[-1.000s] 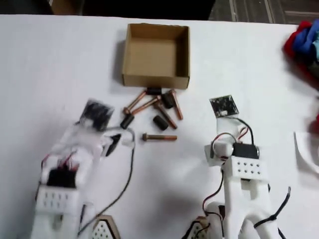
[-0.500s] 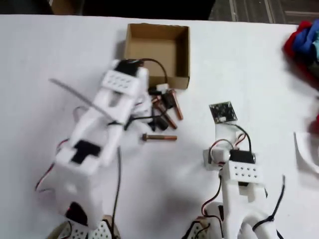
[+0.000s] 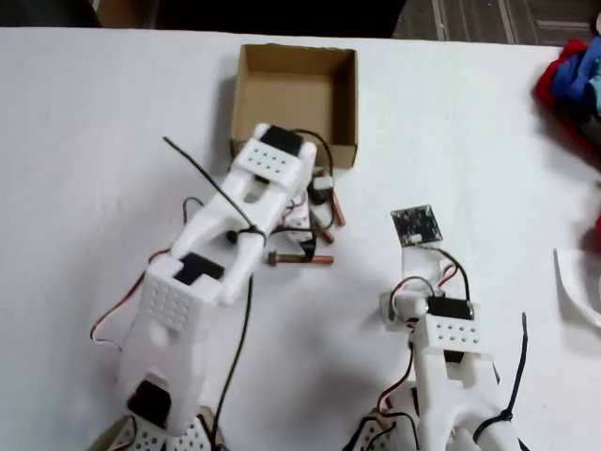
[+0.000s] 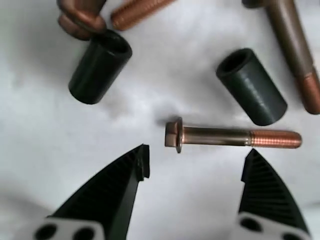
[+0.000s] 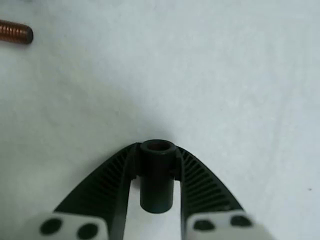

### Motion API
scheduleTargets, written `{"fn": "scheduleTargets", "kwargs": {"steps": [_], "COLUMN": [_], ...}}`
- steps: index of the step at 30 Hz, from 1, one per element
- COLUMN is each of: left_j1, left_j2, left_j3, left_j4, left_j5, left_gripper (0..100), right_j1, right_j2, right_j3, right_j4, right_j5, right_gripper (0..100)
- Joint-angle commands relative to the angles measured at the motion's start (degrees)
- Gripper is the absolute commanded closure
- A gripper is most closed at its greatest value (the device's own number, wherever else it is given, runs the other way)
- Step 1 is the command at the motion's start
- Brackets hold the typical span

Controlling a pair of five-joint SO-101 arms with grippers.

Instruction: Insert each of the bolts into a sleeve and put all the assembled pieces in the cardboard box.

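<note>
Sleeve in hand on your right side: the right gripper (image 5: 157, 150) has its jaws drawn in narrow on a black sleeve (image 5: 157, 176). The sleeve stands between the fingers with its open bore pointing away from the wrist, above the white table. In the high view your right arm (image 3: 453, 349) sits in the lower right of the frame. A small circuit board (image 3: 416, 225) lies just ahead of it, right of centre.

Your left arm (image 3: 211, 272) stretches from the lower left toward the centre of the frame, its far end over the pile of parts. The left gripper (image 4: 197, 156) is spread wide and holds nothing. A single copper bolt (image 4: 232, 137) lies flat on the table (image 3: 94, 141), crosswise to the open jaws and just beyond the fingertips, apart from both. In the high view that bolt (image 3: 300, 259) lies near the centre, partly under the arm.

Past the bolt, the left wrist view shows a loose sleeve (image 4: 100, 67) on its side, close to a bolt head. A second sleeve (image 4: 252, 86) lies beside further bolts (image 4: 295, 60).

Farther still, the cardboard box (image 3: 296, 152) sits in the upper centre of the high view, open side up, just beyond the pile. A red and blue cloth (image 3: 573, 75) rests at the upper right edge.
</note>
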State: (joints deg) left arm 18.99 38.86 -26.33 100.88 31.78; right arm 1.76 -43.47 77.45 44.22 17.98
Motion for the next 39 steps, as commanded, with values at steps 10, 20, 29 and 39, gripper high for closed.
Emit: {"fn": "scheduleTargets", "kwargs": {"steps": [10,20,29,39], "left_j1": [0.79,0.79,-6.42,-7.91], "left_j2": [-1.14,-0.35,-0.44,-0.44], "left_j3": [4.53,8.92,8.66,6.46], "left_j4": [1.41,-0.97,-13.19,-13.27], "left_j5": [3.16,7.38,19.16,28.92], "left_gripper": [69,69,69,69], "right_j1": [-0.22,-0.22,-0.31,-0.31], "right_j2": [-1.36,-1.36,-1.36,-1.36], "right_j3": [-0.26,-0.18,-0.18,-0.09], "right_j4": [-0.75,-0.84,-0.84,-1.45], "right_j5": [-0.26,-0.26,-0.26,-0.26], "right_gripper": [97.8,97.8,97.8,97.8]}}
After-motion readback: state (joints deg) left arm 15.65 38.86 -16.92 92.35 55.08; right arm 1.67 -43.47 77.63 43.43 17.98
